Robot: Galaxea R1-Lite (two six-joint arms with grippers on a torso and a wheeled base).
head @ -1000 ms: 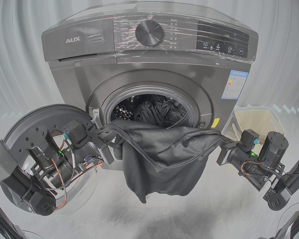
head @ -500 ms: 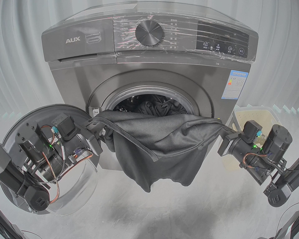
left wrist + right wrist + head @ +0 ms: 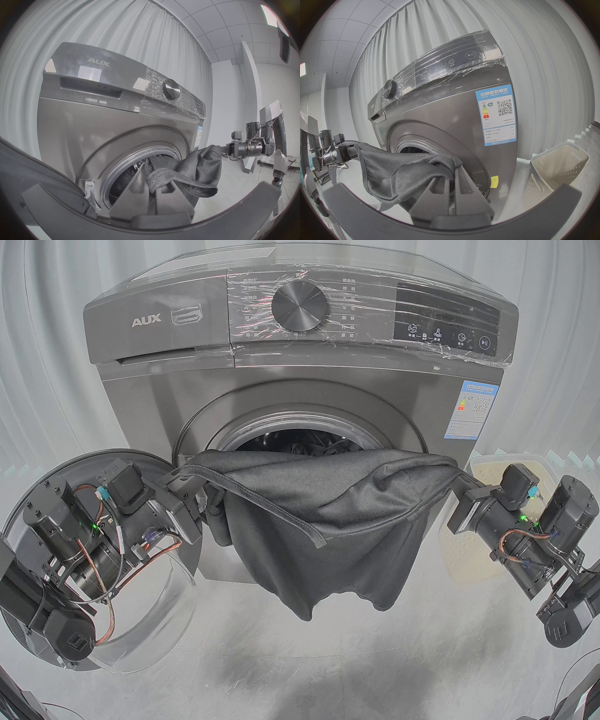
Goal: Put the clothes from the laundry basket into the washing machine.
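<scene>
Head view, item 1: black garment (image 3: pixel 325 509), held sideways between 2 grippers. It hangs in front of the washing machine (image 3: pixel 300 371) at the level of the drum opening (image 3: pixel 294 437), its lower part drooping toward the floor.

- Long axis: left to right, across the opening.
- Left gripper (image 3: pixel 187 484): jaws pinching the garment's hemmed edge, beside the open door (image 3: pixel 56 490).
- Right gripper (image 3: pixel 459 487): jaws pinching the opposite edge, in front of the laundry basket (image 3: pixel 531 457).
- Dark clothes (image 3: pixel 306 443) lie inside the drum, behind the garment.
- Judgement: the opening lies between the two grippers, nearer the left one. The spread cloth probably needs gathering inward to pass through.
</scene>
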